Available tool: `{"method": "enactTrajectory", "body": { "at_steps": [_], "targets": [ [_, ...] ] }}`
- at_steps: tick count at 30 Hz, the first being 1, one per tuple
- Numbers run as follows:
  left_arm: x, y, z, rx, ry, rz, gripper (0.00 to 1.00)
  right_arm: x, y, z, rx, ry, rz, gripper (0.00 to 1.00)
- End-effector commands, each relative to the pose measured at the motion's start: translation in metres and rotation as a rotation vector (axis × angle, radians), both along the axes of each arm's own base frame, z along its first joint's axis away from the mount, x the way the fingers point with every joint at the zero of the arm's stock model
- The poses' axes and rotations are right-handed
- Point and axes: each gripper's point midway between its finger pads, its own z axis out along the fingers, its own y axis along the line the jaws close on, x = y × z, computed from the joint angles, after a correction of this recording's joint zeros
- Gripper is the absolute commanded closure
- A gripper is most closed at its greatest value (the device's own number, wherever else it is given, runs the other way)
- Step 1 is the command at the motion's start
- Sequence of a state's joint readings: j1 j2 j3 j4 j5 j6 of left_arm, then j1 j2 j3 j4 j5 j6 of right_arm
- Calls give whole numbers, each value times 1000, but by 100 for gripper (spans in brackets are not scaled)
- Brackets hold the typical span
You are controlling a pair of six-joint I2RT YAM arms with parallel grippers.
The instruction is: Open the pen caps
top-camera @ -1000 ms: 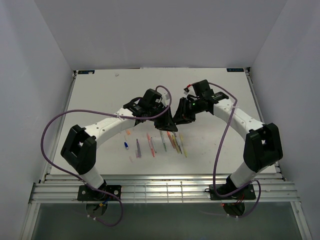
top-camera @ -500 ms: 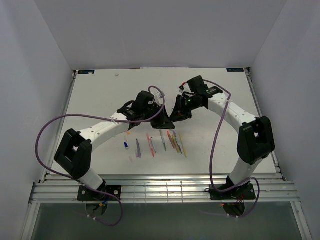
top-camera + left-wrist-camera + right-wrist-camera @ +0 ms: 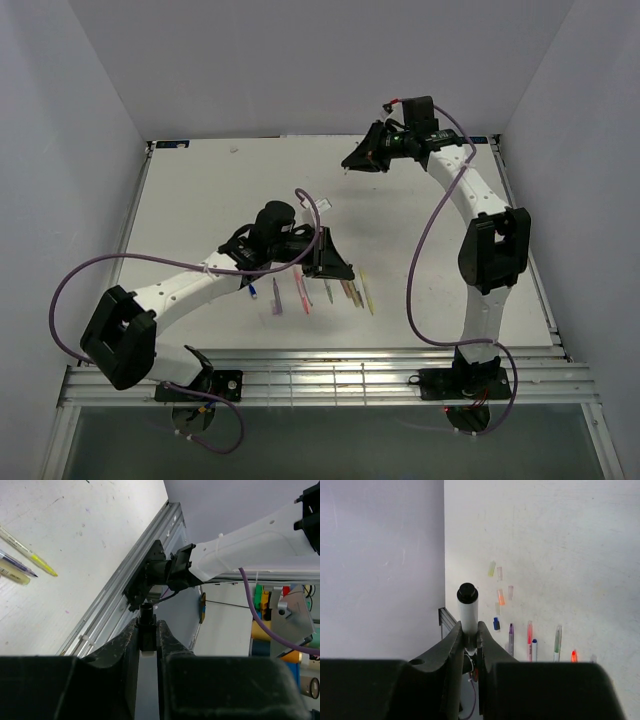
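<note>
We find the left gripper point(image 3: 147, 629) well above the white table point(image 3: 200, 200), its jaws closed on a short black piece that protrudes past the fingertips. The right gripper point(image 3: 468, 628) is raised near the far edge of the table, well apart from the left one. Its jaws are clamped on a white tube with a black end point(image 3: 467, 607). We cannot tell which of the two held pieces is the cap. In the right wrist view, the loose pen caps lie on the table beyond the row of pens point(image 3: 320, 290): a yellow-green cap point(image 3: 491, 569), an orange cap point(image 3: 501, 597) and a blue cap point(image 3: 496, 624), with pale caps among them. A purple pen point(image 3: 510, 637), a red pen point(image 3: 529, 639) and a green pen point(image 3: 557, 642) lie side by side. Any print on the pens is too small to read.
</note>
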State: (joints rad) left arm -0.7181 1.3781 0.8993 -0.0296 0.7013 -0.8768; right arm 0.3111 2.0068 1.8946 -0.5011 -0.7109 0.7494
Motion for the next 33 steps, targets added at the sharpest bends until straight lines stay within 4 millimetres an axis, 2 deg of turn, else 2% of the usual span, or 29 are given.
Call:
{"method": "enactTrajectory", "body": {
  "at_steps": [1, 3, 4, 6, 7, 8, 10, 11, 12, 13, 14, 16, 17, 20, 21, 27, 33],
  "targets": [
    [-14, 7, 14, -40, 5, -56, 100, 5, 6, 13, 32, -42, -6, 92],
    [-6, 12, 11, -9, -18, -15, 100, 0, 1, -2, -5, -33, -7, 92],
    [-4, 17, 7, 23, -3, 7, 100, -5, -3, -4, -27, -41, -5, 92],
    [10, 28, 3, 62, -6, 68, 100, -17, -13, -24, -114, -31, 8, 92],
    [17, 39, -9, 136, 2, 112, 100, -28, -20, -35, -146, -15, 15, 92],
    [32, 48, -5, 164, -15, 164, 100, -35, -26, -42, -175, -13, 22, 92],
    [46, 69, -19, 278, -8, 239, 100, -61, -42, -64, -262, 7, 44, 92],
    [61, 81, -17, 300, -8, 293, 100, -69, -48, -69, -287, 10, 50, 92],
    [67, 89, -21, 325, 1, 317, 100, -78, -56, -79, -330, 23, 48, 92],
    [71, 97, -26, 353, 13, 333, 100, -86, -62, -76, -351, -10, 61, 92],
    [82, 108, -28, 364, 19, 375, 100, -99, -71, -93, -391, 22, 65, 92],
    [90, 118, -35, 390, 37, 404, 100, -116, -82, -98, -433, 20, 88, 92],
    [97, 127, -39, 409, 39, 432, 100, -127, -88, -111, -467, 46, 98, 92],
    [109, 141, -50, 461, 67, 479, 100, -146, -103, -124, -530, 53, 119, 92],
    [114, 148, -54, 490, 67, 507, 100, -156, -110, -138, -563, 80, 126, 92],
    [131, 177, -91, 637, 106, 546, 100, -190, -125, -167, -617, 137, 165, 92],
    [150, 194, -102, 722, 82, 585, 100, -209, -132, -187, -667, 183, 212, 92]
  ]
}}
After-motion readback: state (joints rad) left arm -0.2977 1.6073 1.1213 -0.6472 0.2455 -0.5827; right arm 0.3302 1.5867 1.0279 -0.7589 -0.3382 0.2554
